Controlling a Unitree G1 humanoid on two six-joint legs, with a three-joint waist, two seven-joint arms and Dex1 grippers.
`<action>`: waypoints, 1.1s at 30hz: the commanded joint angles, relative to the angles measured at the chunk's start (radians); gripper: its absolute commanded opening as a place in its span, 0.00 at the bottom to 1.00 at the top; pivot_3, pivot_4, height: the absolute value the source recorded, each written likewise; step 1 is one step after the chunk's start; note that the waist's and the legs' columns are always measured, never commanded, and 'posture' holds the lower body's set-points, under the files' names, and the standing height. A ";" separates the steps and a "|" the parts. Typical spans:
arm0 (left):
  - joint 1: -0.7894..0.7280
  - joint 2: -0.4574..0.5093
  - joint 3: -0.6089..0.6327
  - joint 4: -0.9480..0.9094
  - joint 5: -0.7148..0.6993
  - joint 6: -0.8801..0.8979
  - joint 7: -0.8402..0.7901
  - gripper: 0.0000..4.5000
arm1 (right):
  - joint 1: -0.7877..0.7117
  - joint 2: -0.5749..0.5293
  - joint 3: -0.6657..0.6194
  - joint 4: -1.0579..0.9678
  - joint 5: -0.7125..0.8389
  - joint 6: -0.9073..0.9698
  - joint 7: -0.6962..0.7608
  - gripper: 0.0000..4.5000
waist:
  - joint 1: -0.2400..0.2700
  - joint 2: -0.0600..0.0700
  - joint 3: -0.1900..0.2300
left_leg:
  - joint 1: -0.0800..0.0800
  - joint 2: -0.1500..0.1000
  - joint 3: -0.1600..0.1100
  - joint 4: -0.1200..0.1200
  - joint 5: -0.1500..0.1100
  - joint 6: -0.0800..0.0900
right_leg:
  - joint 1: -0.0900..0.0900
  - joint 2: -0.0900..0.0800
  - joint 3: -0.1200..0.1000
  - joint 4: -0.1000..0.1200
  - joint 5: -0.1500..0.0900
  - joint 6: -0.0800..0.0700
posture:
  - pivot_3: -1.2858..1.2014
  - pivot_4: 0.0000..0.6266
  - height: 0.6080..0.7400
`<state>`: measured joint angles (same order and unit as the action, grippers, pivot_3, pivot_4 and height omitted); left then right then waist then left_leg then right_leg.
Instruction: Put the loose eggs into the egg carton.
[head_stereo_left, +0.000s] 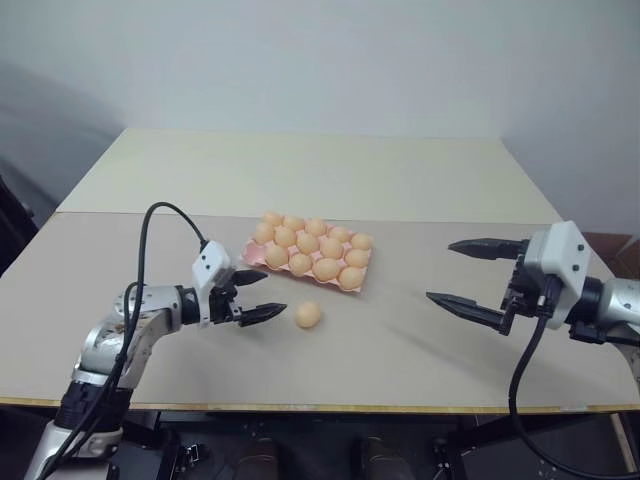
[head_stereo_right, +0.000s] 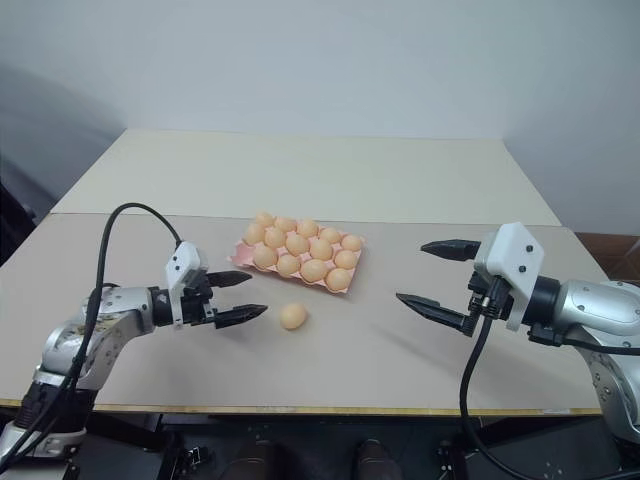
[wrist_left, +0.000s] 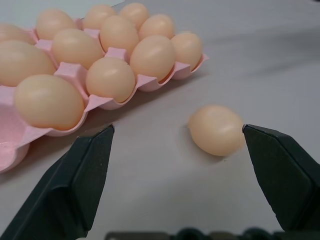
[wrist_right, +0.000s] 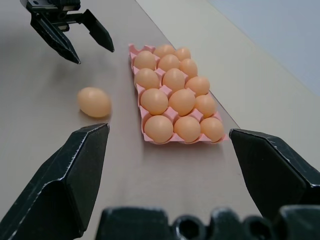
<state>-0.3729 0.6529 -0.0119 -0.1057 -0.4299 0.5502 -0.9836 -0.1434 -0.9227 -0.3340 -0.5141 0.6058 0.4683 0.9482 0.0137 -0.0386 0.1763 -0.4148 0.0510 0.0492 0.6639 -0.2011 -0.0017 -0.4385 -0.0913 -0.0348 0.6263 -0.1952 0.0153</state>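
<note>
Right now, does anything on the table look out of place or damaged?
Only one loose egg lies on the table beside the pink egg carton, just ahead of the open left gripper. No visible cracks or spills.

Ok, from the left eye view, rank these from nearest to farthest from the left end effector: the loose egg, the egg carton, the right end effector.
1. The loose egg, on the table just past the open fingers of the left end effector.
2. The egg carton, a little beyond the egg, towards the table's middle.
3. The right end effector, open, across the table on the robot's right.
</note>
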 joint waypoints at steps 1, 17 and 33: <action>-0.036 -0.048 -0.070 -0.031 0.035 -0.027 0.023 0.99 | -0.007 -0.014 -0.039 -0.027 0.016 0.004 -0.011 1.00 | 0.000 0.000 0.000 | 0.000 0.000 0.000 0.000 0.000 0.000 | 0.000 0.000 0.000 0.000 0.000 0.000 | 0.52 0.24 1.00; -0.123 -0.210 -0.332 -0.009 0.215 0.012 0.138 0.99 | 0.028 -0.014 -0.073 -0.054 0.015 0.002 -0.029 1.00 | -0.001 0.000 0.000 | 0.000 -0.001 0.000 0.000 0.000 0.000 | 0.000 0.000 0.001 0.000 0.001 0.002 | 0.52 0.24 1.00; -0.124 -0.175 -0.286 0.020 0.235 0.007 0.136 0.43 | 0.034 -0.006 -0.074 -0.047 0.005 -0.013 -0.046 1.00 | -0.001 0.000 0.000 | 0.000 -0.001 -0.001 0.000 0.000 0.000 | 0.000 0.000 0.002 0.000 0.001 0.001 | 0.52 0.24 1.00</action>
<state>-0.4962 0.4693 -0.3266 -0.0578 -0.1896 0.5620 -0.8441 -0.1054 -0.9228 -0.3718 -0.5417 0.6097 0.4697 0.9107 0.0129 -0.0389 0.1763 -0.4144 0.0497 0.0484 0.6640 -0.2010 -0.0015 -0.4381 -0.0910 -0.0333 0.6262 -0.1944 0.0167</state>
